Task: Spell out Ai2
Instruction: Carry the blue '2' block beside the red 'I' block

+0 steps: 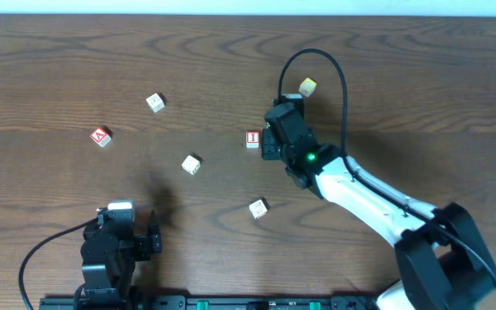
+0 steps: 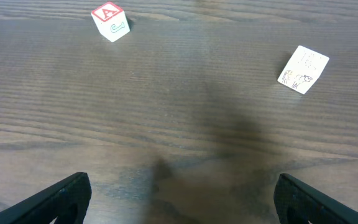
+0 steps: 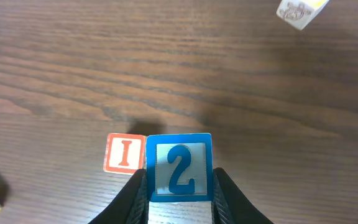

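Spanning the whole view, my wooden bench (image 1: 58, 69) lies under both arms. My right tool (image 3: 179, 194) is clenched on the 2 block (image 3: 179, 163) near the middle, just right of the I block (image 3: 124, 153). Whether the two touch I cannot tell. My left tool (image 2: 179, 200) hangs released at the near left, with the A block (image 2: 110, 22) well apart at the far left.

surface: dark brown wood-grain table (image 1: 50, 52) fills the view | beyond table's far edge: thin pale strip (image 1: 145, 7) | light: soft, even, from above table | shadows on table: faint, blurred
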